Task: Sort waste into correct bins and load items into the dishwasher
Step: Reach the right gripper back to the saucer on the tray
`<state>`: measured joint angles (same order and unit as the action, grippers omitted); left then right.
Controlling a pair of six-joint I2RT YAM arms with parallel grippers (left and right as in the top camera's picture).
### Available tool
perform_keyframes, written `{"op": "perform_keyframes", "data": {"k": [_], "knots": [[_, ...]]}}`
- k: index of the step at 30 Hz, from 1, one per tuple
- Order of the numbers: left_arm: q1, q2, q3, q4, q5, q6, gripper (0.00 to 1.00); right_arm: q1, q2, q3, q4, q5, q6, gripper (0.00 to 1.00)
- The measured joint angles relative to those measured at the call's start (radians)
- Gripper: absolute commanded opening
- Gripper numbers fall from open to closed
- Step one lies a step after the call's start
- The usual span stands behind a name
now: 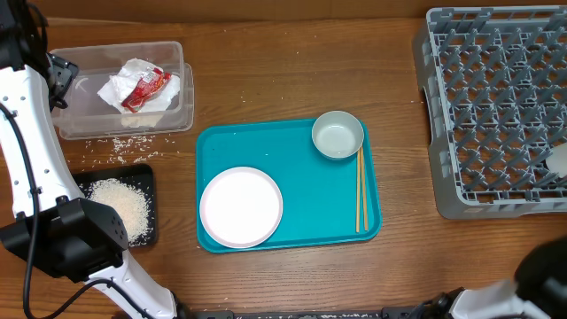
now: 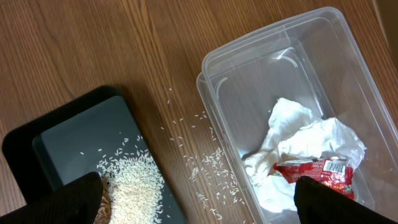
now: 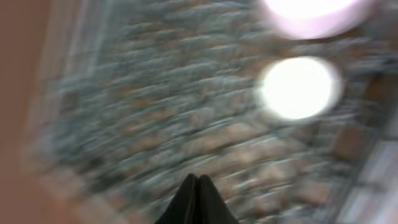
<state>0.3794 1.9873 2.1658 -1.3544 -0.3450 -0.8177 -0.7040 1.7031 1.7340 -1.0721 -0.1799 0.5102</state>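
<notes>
Left gripper [image 2: 198, 199] spread wide, clear rectangular plastic tub [image 2: 311, 68] holding red crinkled wrapper [image 2: 314, 171] lower right beside one finger, flat black rectangular tray [image 2: 74, 137] lower left, right gripper [image 3: 197, 193] pinched shut.

The left arm [image 1: 40, 155] — white links, bulky black joints, thin black cable.
</notes>
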Motion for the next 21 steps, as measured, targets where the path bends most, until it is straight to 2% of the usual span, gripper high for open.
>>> {"op": "perform_keyframes", "data": {"k": [1, 2, 3, 6, 10, 11, 13, 15, 16, 21], "knots": [[0.000, 0.000, 0.000, 0.000, 0.000, 0.000, 1.00, 0.011, -0.035, 0.005, 0.002, -0.076, -0.013, 0.53], [0.000, 0.000, 0.000, 0.000, 0.000, 0.000, 1.00, 0.028, -0.070, 0.011, 0.002, -0.159, -0.039, 0.82], [0.000, 0.000, 0.000, 0.000, 0.000, 0.000, 1.00, 0.047, -0.096, 0.015, 0.002, -0.229, -0.063, 0.98], [0.000, 0.000, 0.000, 0.000, 0.000, 0.000, 1.00, 0.130, -0.140, 0.026, -0.014, -0.424, -0.140, 1.00], [0.000, 0.000, 0.000, 0.000, 0.000, 0.000, 1.00, 0.282, -0.135, 0.027, -0.103, -0.693, -0.223, 0.73], [0.000, 0.000, 0.000, 0.000, 0.000, 0.000, 1.00, 0.307, -0.132, 0.027, -0.105, -0.731, -0.226, 0.74], [0.000, 0.000, 0.000, 0.000, 0.000, 0.000, 1.00, 0.373, -0.128, 0.027, -0.087, -0.769, -0.234, 0.87], [0.000, 0.000, 0.000, 0.000, 0.000, 0.000, 1.00, 0.443, -0.127, 0.027, -0.076, -0.739, -0.252, 0.98], [0.000, 0.000, 0.000, -0.001, 0.000, 0.000, 1.00, 0.486, -0.127, 0.027, -0.076, -0.689, -0.251, 1.00], [0.000, 0.000, 0.000, 0.000, 0.000, 0.000, 1.00, 0.761, -0.116, 0.018, -0.080, -0.272, -0.214, 1.00]]}}
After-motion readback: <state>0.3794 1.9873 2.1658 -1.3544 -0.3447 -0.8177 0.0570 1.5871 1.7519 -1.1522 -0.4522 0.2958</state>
